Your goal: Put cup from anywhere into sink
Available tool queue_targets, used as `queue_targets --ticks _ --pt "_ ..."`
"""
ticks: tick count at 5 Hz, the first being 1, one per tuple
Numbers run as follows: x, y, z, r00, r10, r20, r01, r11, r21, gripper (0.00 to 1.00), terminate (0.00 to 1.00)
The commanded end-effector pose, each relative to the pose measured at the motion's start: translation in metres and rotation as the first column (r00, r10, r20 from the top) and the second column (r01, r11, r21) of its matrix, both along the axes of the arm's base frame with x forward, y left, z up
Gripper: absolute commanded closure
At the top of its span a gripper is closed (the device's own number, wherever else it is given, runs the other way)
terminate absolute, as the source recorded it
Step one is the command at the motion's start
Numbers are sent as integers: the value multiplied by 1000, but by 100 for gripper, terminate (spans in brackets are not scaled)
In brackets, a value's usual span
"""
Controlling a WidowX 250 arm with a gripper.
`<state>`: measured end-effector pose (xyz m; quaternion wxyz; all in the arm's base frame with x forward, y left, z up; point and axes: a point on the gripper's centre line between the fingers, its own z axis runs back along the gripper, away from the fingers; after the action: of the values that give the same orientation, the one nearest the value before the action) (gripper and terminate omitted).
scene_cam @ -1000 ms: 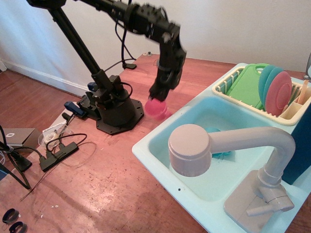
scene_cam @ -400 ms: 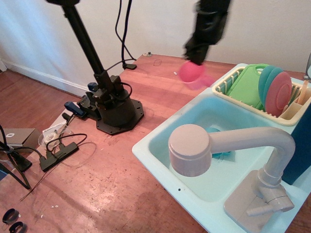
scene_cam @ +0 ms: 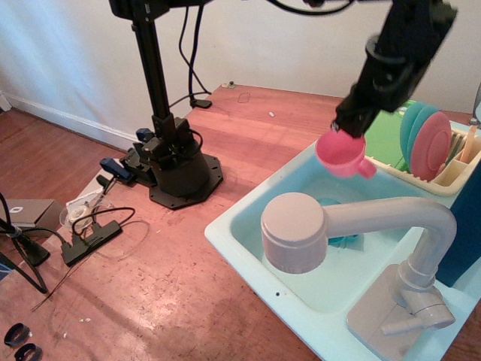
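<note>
Carried rightward, cup (scene_cam: 342, 154) in hand's (scene_cam: 347, 129) grasp hangs over sink (scene_cam: 248, 226), behind faucet (scene_cam: 353, 226).

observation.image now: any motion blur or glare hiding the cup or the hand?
observation.image: the arm and hand are softly motion-blurred, so the fingers are indistinct; the cup is slightly soft, but its rim and handle are readable; static things like the faucet and sink are sharp; lighting is even and diffuse, with only a mild sheen on the wooden tabletop.

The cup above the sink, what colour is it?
Pink; the cup shows clearly in the only view, observation.image.
</note>
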<state>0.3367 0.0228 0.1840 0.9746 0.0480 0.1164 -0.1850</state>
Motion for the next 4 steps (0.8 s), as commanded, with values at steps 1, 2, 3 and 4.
queue_targets --ticks 1,2,3,4 --pt "5 -3 0 998 -17 54 19 999 -32 0 0" --pt "-3 1 2 999 16 48 -14 999 -39 0 0" --pt "-9 14 14 999 15 42 -15 1000 -14 0 0" --pt "-27 32 44 999 32 24 -32 999 32 0 0"
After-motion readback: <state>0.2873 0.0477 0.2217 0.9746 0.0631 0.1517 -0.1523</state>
